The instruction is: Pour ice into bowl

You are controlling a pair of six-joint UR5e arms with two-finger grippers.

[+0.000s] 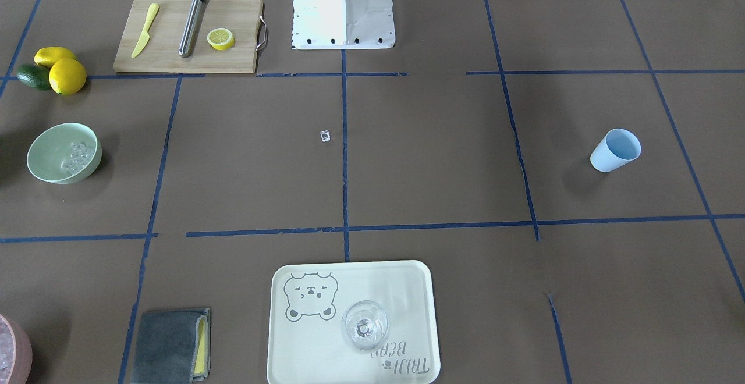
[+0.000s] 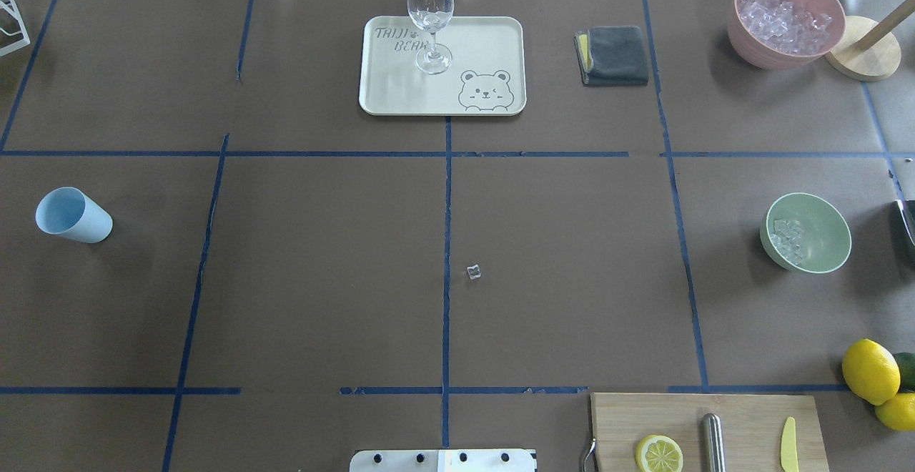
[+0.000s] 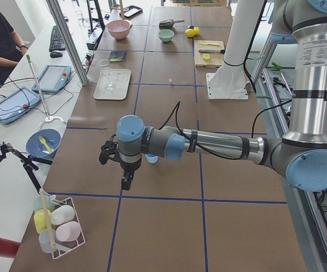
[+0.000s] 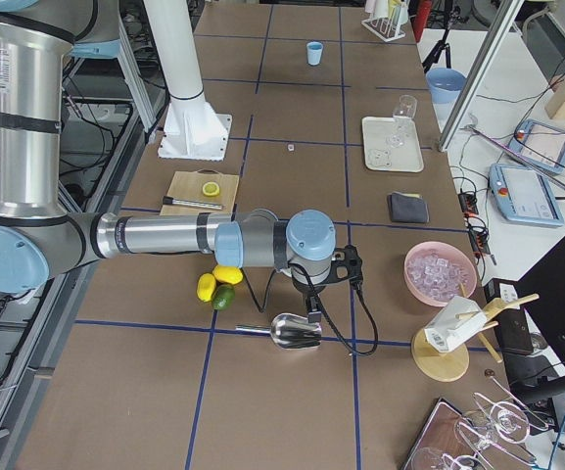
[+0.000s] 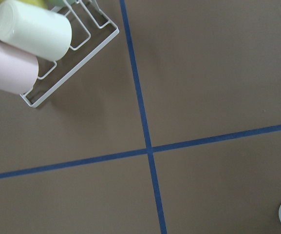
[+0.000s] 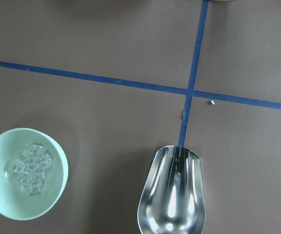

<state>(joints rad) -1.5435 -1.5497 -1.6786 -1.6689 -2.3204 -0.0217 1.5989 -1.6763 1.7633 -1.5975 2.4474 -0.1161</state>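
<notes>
Already most of the ice (image 2: 788, 234) is found heaped inside the bowl (image 2: 829, 223), on the robot's right side of the table. One stray cube (image 2: 473, 272) lies on the bare paper just beside the centre tape line, well apart from the bowl. The light blue cup (image 2: 71, 216) stands far off on the left and appears empty.

The left gripper (image 3: 127, 184) hangs over the table near the cup. The right gripper (image 4: 313, 305) hangs just above a metal scoop (image 4: 297, 333). Both are shown only from the side, so whether their fingers are spread or pressed together cannot be told.

The cubes are judged hard, light and slick, and apt to skid or bounce. The stray cube would best be pinched gently across two flat faces, or gathered with the scoop
</notes>
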